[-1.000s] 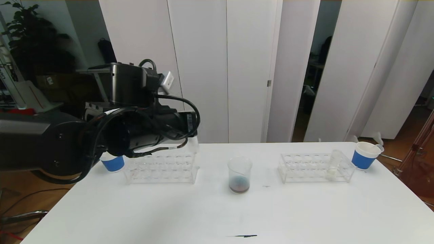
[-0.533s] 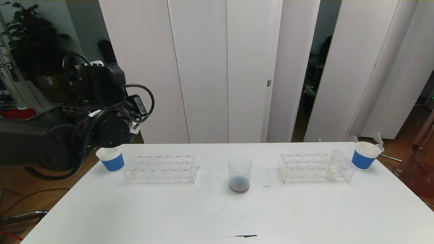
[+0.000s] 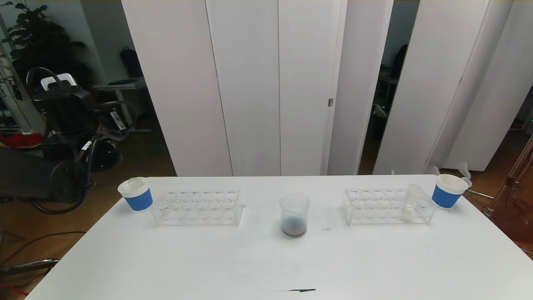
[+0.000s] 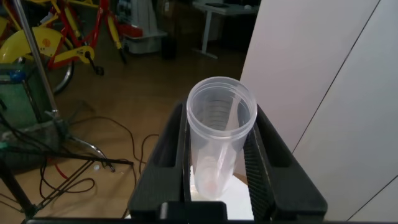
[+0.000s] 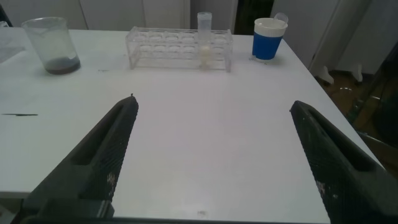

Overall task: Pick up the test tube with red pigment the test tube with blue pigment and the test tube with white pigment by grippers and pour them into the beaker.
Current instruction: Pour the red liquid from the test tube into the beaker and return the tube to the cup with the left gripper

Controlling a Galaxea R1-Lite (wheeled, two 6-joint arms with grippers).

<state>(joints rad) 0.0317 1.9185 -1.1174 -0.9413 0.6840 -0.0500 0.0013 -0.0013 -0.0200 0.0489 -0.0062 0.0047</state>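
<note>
Open path btwn beaker [image 3: 295, 214] & right rack [image 3: 387, 207]

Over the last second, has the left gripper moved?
Yes. The left gripper, holding an empty tube, swung away from the left rack, back past the table edge.

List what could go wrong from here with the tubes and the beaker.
1. The left gripper, off the table's left side, is shut on an emptied clear tube; slipping would drop it to the floor.
2. The cream-white tube stands upright in its clear rack, but the open right gripper may misgrip it.
</note>
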